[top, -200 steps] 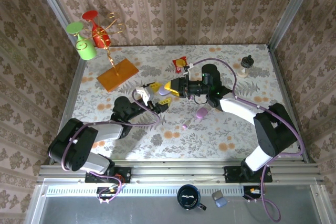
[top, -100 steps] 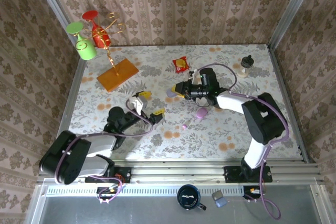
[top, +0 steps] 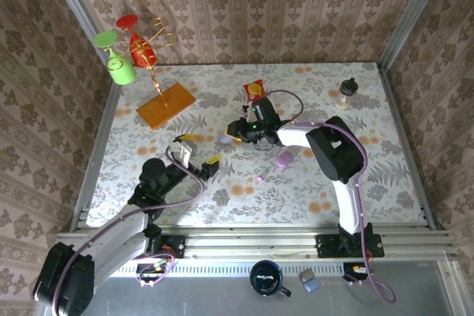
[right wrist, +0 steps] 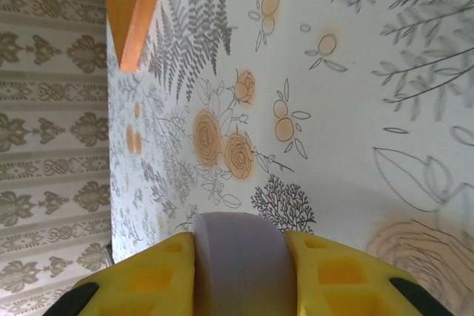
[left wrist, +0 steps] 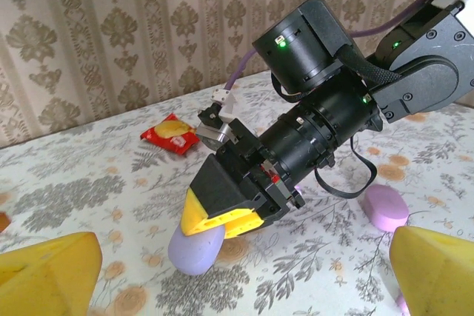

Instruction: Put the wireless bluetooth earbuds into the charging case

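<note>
Wireless bluetooth earbuds are showing as one tiny pinkish plastic bit (top: 261, 179) lying loose on the floral table (top: 375, 145), while the right gripper (top: 229, 136) is clenching the rounded lavender plastic charging case (right wrist: 238, 246) and the left gripper (top: 198, 149) is gaping empty, so the left one is probably needing to pinch that bit lightly and centre it over its socket.

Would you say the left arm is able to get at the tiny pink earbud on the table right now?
Probably yes: the left pincer stands open, and the earbud lies on bare table to its right, with nothing between them.
</note>
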Tool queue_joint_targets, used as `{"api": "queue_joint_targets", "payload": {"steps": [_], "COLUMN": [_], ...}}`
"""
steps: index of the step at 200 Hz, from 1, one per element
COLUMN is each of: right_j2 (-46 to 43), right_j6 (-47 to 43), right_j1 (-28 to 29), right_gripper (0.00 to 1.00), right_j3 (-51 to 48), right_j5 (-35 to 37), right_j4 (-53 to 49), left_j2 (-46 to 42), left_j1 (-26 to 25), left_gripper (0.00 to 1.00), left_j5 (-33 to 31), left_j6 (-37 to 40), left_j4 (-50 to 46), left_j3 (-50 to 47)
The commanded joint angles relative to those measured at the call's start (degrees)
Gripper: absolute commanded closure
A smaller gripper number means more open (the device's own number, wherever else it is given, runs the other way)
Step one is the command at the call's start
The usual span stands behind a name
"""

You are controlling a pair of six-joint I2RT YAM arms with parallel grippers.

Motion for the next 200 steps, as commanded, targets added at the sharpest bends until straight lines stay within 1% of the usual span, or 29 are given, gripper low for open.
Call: {"api": "queue_joint_targets", "payload": {"steps": [1,37,63,97,111,129,152,166,200], "right_j2": [2.5,5.9,6.9,5.5,4.4,2.0,-2.7,-6.1,-15.1], "right_j6": [-1.6,-2.0,-2.7,-6.1,-8.1,-10.8,-13.7,-14.7,-15.0], "right_j1": [1.1,2.1,2.7,2.9,2.9,2.8,2.5,1.9,-1.4], "right_gripper": [0.86,0.85,0.80,0.66,0.56,0.45,0.36,0.33,0.32], "right_j3": [3.5,7.4,9.0,10.2,10.8,11.0,8.9,6.4,-2.4], "right_j5": [1.9,2.6,3.8,6.5,7.5,8.5,11.4,12.7,15.6], "right_j4": [-2.6,-4.7,-6.8,-11.8,-14.3,-17.1,-19.3,-19.8,-19.1], "left_j2": [-2.5,-3.3,-2.6,-2.2,-1.6,0.1,4.1,7.4,16.3], "left_j1": [-0.1,-0.1,-0.1,0.0,0.1,0.0,-0.5,-1.9,-8.6], "left_gripper": [0.00,0.00,0.00,0.00,0.00,0.00,0.00,0.00,0.00], "left_j5": [-2.5,-3.4,-3.6,-4.5,-5.2,-5.5,-6.4,-7.9,-16.8], "left_j6": [0.8,0.6,0.9,1.7,1.9,2.6,2.0,1.8,3.3], "left_j4": [-6.5,-7.4,-7.5,-9.0,-10.6,-12.3,-12.0,-10.8,-11.6], "left_j3": [-1.1,-0.8,-0.6,0.4,1.3,2.6,4.5,5.7,11.4]}}
